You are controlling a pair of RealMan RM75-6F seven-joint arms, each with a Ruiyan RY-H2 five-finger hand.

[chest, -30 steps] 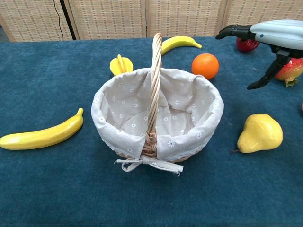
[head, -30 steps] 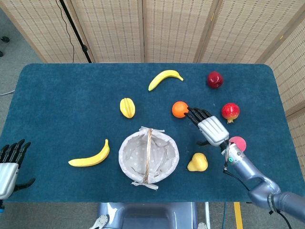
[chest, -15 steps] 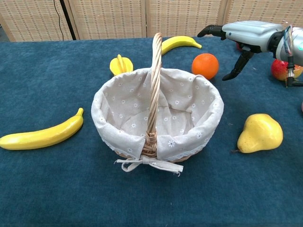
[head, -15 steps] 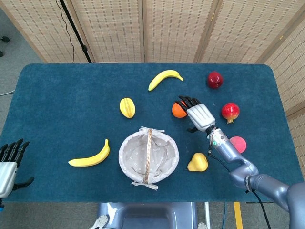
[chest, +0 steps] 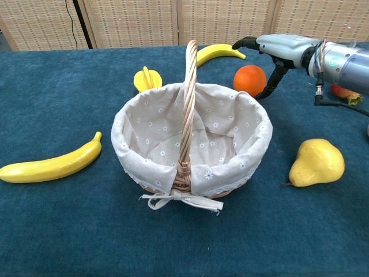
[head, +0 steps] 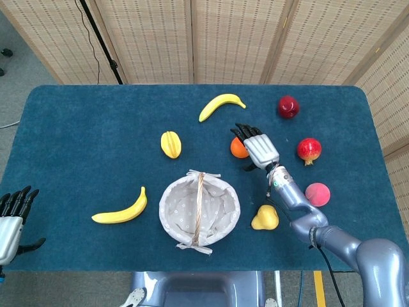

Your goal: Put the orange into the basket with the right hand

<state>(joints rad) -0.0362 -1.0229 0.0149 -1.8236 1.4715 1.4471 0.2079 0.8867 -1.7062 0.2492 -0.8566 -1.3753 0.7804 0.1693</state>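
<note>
Head view: two bananas [head: 221, 105] [head: 121, 208], one orange [head: 238, 148].

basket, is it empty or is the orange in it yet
Empty. The basket shows only its cloth lining; the orange sits on the table behind it, under the open right robot hand.

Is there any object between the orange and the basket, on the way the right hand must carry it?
No. In the head view, only bare blue table separates the orange from the basket. The right hand hangs over the orange.
</note>
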